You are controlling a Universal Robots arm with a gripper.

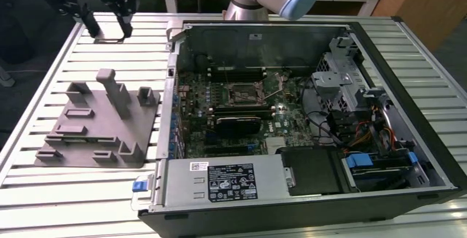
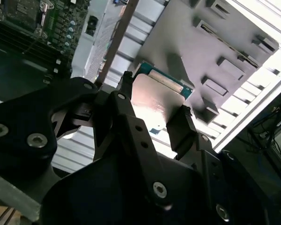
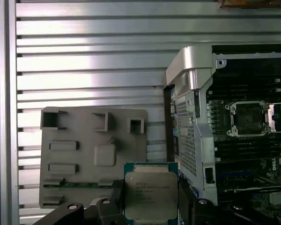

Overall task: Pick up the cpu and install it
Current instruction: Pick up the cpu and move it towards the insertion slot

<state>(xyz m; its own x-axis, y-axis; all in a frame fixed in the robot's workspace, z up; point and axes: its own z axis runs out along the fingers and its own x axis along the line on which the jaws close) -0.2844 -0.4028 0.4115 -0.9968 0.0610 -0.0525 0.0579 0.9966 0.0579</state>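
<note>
Gripper (image 3: 151, 200) clamps cpu (image 3: 151, 190), fingers (image 2: 180, 129) hiding its side edges.

Bright, even overhead light. In the exterior view the ribbed silver aluminium table top (image 1: 58, 205) glares near-white along its nearest slats; the open black computer case (image 1: 292, 216) is dim inside. Short soft shadows beside the grey moulded plastic fixture (image 1: 87, 134). In the second wrist view the silvery square metal-topped cpu (image 2: 157, 101) carries a washed-out sheen.

cpu (image 3: 151, 195) clamped in the hand (image 3: 151, 202), grey fixture (image 3: 84, 154) on slatted table (image 3: 84, 56), open computer case (image 3: 192, 93) beside it
</note>
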